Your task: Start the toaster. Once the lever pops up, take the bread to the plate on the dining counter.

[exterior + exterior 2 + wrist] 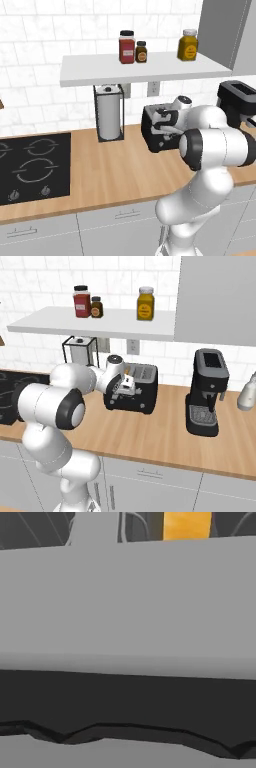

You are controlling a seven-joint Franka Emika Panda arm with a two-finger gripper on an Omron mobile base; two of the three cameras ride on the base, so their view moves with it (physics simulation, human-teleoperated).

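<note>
Step in hand: starting the toaster (137,388). Gripper (126,387) with jaws closed and empty, pressed at the toaster's front, apparently on the lever. Coffee machine (206,392) at toaster's 3 o'clock. Next: a firm downward push
</note>
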